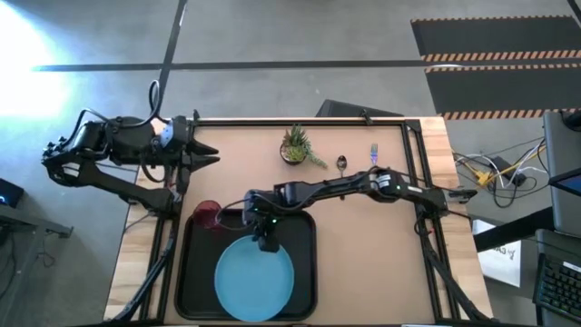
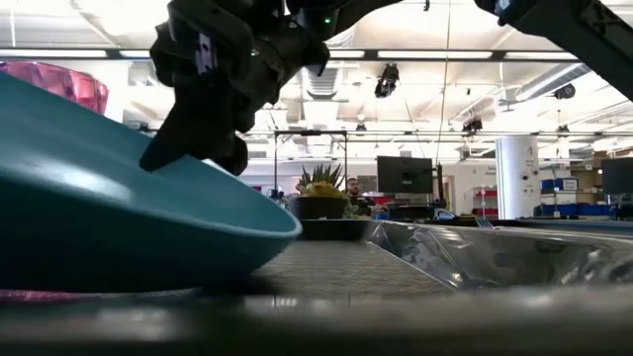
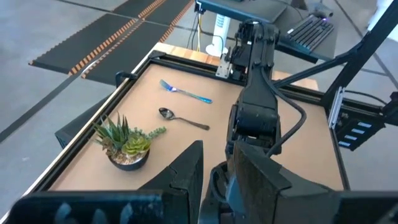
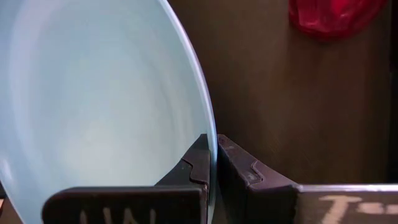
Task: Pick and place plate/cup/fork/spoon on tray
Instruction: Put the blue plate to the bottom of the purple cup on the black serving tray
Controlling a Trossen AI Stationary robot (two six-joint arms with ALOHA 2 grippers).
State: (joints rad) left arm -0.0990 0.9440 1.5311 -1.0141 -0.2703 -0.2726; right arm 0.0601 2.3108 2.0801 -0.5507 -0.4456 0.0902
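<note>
The light-blue plate (image 1: 254, 277) lies in the black tray (image 1: 186, 263) at the table's near left. My right gripper (image 4: 213, 146) reaches in from the right and is shut on the plate's far rim. The red cup (image 1: 207, 215) stands at the tray's far left corner. The dark spoon (image 1: 341, 163) and the blue-handled fork (image 1: 373, 153) lie on the table's far right part. My left gripper (image 1: 207, 156) hangs open over the table's far left edge, with nothing between its fingers. My right gripper pinches the plate's far rim (image 4: 211, 163) between its two fingers, one over the upper face and one on the outer side. The fingers slant down from the far right. The plate sits low over the tray; whether it is lifted, I cannot tell.
A small potted plant (image 1: 295, 145) stands on the table's far middle, left of the spoon. A black frame rail (image 1: 300, 121) runs along the table's far edge. Bare tabletop lies to the right of the tray.
</note>
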